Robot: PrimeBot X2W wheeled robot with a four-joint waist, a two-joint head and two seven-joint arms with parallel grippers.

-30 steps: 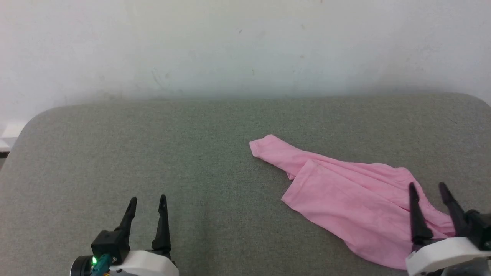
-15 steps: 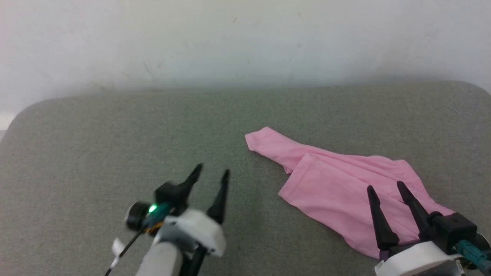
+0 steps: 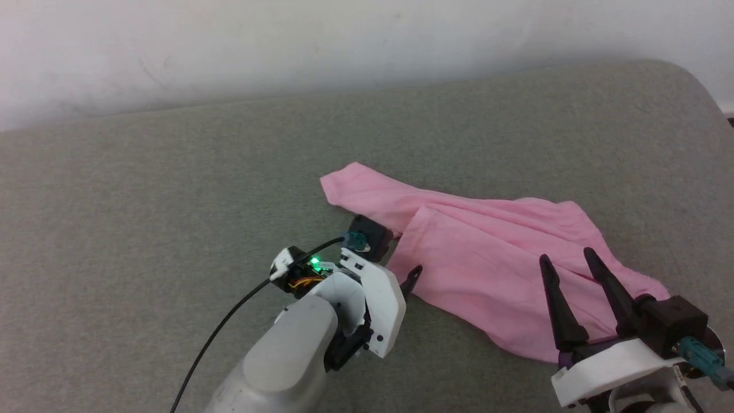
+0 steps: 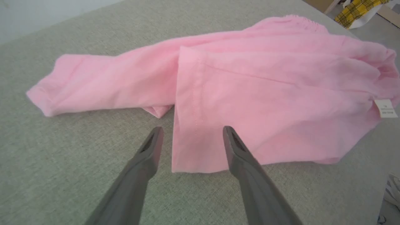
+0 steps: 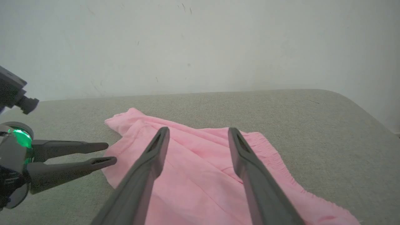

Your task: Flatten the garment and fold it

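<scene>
At near-left hem of garment (image 3: 470,252), left claw (image 4: 192,128) — newly arrived, open, empty — straddles the corner, ready to flatten; right claw (image 3: 565,255) hovers open, empty.

In the head view the grey padded surface (image 3: 143,189) lies bare from 9 to 12 o'clock of the garment (image 3: 476,258), up to the wall (image 3: 344,40). The left end effector (image 4: 190,130), fingers spread, crowds its 8 o'clock hem. The right end effector (image 3: 565,256), fingers apart, hangs over its 4 o'clock side.
</scene>
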